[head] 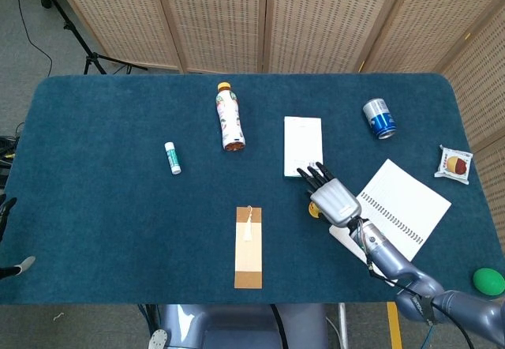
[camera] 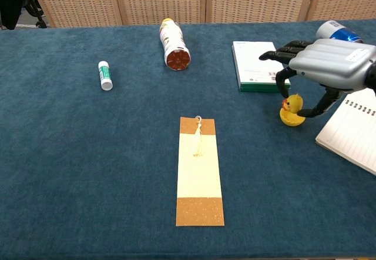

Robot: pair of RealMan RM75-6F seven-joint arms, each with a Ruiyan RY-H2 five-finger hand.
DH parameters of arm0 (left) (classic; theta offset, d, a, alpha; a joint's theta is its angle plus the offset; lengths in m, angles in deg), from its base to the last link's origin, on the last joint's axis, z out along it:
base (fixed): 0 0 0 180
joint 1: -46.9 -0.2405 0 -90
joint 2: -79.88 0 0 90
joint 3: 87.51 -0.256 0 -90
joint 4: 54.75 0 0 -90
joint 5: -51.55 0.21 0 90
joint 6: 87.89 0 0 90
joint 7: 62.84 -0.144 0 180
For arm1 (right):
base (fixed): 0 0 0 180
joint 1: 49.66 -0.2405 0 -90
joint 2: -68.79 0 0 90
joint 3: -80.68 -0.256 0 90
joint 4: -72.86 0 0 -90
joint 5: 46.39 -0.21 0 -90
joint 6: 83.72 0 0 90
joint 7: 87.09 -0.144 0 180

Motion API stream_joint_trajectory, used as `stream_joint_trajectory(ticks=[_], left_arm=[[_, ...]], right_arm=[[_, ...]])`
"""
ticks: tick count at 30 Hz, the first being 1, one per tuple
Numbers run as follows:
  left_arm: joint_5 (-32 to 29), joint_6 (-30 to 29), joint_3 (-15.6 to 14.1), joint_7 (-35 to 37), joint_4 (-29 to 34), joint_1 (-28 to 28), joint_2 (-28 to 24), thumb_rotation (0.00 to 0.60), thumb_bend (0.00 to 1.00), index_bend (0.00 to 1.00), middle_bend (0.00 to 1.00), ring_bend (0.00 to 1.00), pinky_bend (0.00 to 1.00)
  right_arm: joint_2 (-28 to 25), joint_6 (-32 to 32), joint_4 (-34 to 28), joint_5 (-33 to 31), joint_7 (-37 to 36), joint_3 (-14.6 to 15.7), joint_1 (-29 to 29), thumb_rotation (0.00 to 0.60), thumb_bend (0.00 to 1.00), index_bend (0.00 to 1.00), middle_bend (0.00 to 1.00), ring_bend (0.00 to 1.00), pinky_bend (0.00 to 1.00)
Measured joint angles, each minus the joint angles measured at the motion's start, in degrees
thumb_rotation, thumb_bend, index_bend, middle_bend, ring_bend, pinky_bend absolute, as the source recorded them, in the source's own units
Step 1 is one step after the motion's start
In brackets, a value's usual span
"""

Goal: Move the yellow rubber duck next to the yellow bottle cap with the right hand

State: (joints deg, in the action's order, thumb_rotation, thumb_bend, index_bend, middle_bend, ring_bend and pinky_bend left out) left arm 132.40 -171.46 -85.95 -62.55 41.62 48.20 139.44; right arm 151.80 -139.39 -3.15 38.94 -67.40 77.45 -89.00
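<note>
The yellow rubber duck (camera: 292, 103) sits upright on top of the yellow bottle cap (camera: 292, 119), just in front of the white book. My right hand (camera: 329, 66) hovers over it from the right. Its thumb touches the duck's lower right side and a curled finger hangs just above and left of the duck's head, so a firm hold cannot be made out. In the head view the right hand (head: 335, 200) covers the duck, and only a sliver of the bottle cap (head: 314, 210) shows at its left edge. My left hand just shows at the far left edge of the head view.
A white book (camera: 259, 65) lies just behind the duck and an open spiral notebook (camera: 352, 127) lies to its right. A bookmark (camera: 199, 170) is at centre front. A lying bottle (camera: 174, 44), a glue stick (camera: 104, 75), a blue can (head: 379, 118), a snack packet (head: 455, 163) and a green ball (head: 488, 280) lie further off.
</note>
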Motion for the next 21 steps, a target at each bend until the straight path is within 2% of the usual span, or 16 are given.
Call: stream_joint_trajectory(ticks=[14, 21], left_arm=[[-0.21, 0.22, 0.10, -0.52, 0.00, 0.15, 0.24, 0.600, 0.00, 0.00, 0.00, 0.00, 0.00], [-0.26, 0.22, 0.11, -0.50, -0.05, 0.13, 0.25, 0.600, 0.00, 0.00, 0.00, 0.00, 0.00]], right_arm=[[0.67, 0.27, 1.03, -0.10, -1.12, 0.61, 0.17, 0.600, 0.46, 0.57, 0.00, 0.00, 0.00], [0.60, 0.78, 0.91, -0.41, -1.35, 0.70, 0.09, 0.600, 0.47, 0.49, 0.00, 0.00, 0.00]])
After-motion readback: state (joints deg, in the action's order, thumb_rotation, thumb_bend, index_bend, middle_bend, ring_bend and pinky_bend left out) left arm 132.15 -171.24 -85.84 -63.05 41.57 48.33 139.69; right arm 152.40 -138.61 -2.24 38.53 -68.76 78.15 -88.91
